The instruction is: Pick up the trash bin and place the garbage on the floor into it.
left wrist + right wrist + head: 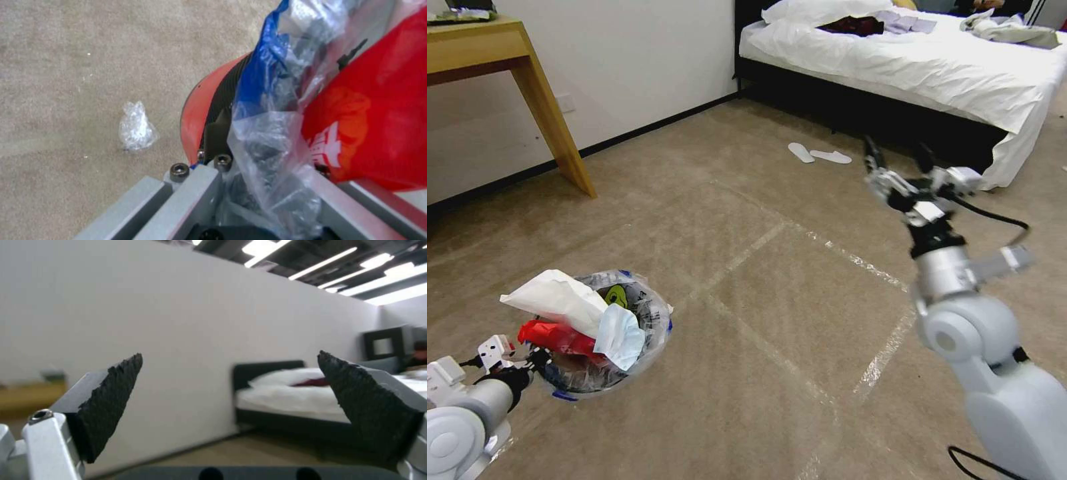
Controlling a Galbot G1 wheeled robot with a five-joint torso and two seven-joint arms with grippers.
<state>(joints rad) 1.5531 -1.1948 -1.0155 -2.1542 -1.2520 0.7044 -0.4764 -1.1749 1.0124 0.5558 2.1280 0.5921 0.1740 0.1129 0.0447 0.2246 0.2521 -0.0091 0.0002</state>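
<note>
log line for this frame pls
left claw: shut on trash bin rim, bin holds garbage | right claw: open, raised, empty | floor: clear plastic scrap beside bin

No readable text; red wrapper (356, 133) bears white mark, illegible; bin liner (634, 300) print unreadable

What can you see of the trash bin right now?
The trash bin is a small round red bin lined with a clear plastic bag printed in yellow, black and blue. The left gripper is shut on its near rim, at the robot's lower left. It is heaped with garbage: a white tissue, a light-blue wad and a red wrapper. Whether it rests on the floor is unclear.
</note>
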